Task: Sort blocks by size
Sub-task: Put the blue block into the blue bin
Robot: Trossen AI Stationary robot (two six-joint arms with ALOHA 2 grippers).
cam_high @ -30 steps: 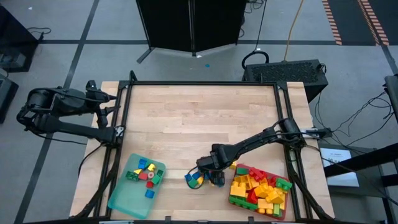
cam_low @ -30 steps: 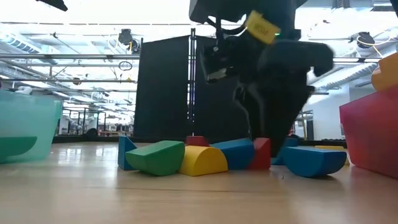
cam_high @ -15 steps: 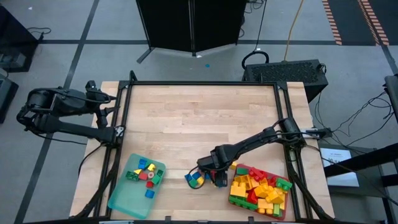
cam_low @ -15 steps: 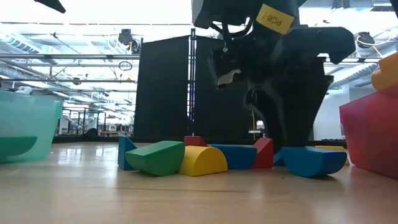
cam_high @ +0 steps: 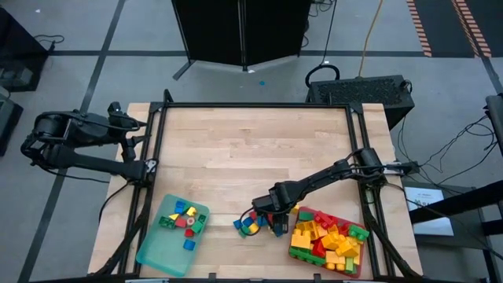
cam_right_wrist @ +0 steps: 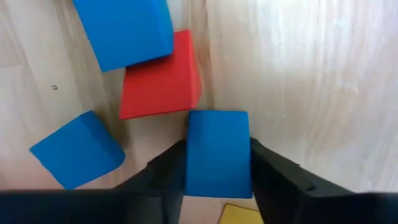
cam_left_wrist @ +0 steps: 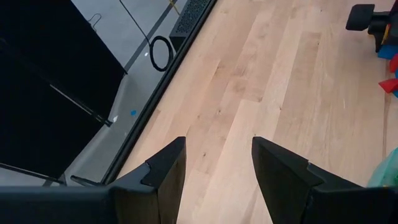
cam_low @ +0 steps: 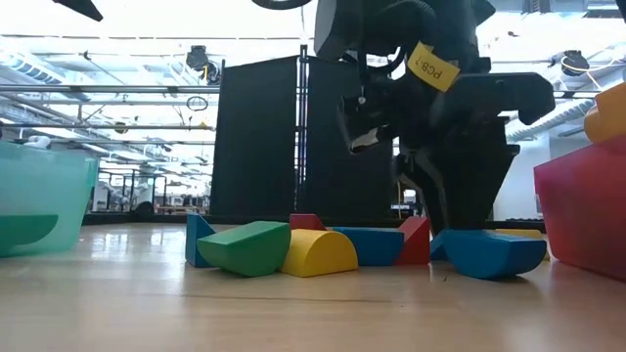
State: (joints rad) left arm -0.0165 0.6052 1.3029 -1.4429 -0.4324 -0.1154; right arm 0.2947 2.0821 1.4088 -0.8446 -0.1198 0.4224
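A small pile of blocks [cam_high: 247,226] lies on the wooden table near its front edge: green [cam_low: 249,246], yellow [cam_low: 318,252], red [cam_low: 415,240] and blue. My right gripper [cam_high: 274,227] points straight down at the pile's right end, shut on a blue block [cam_right_wrist: 217,163], also seen low on the table [cam_low: 486,254]. Small blocks sit in the teal tray [cam_high: 154,253] and larger ones in the red tray [cam_high: 297,253]. My left gripper [cam_left_wrist: 217,168] hangs open above the table's far left part, touching nothing. My right gripper has the blue block's two opposite sides [cam_right_wrist: 193,168] between its two fingers [cam_right_wrist: 166,177], one finger on each side. The fingers come from above, pointing down. The block lies flat on the table, right beside a red block [cam_right_wrist: 158,84].
The red tray's wall [cam_low: 587,220] stands close to the right of my right gripper. Two more blue blocks [cam_right_wrist: 78,158] and a yellow one [cam_right_wrist: 239,214] lie around the held block. Bare wood [cam_high: 251,149] covers the table's middle and far half.
My right gripper has sunk toward the right end of the pile and shifted a little to the right. The blocks of the pile lie where they were.
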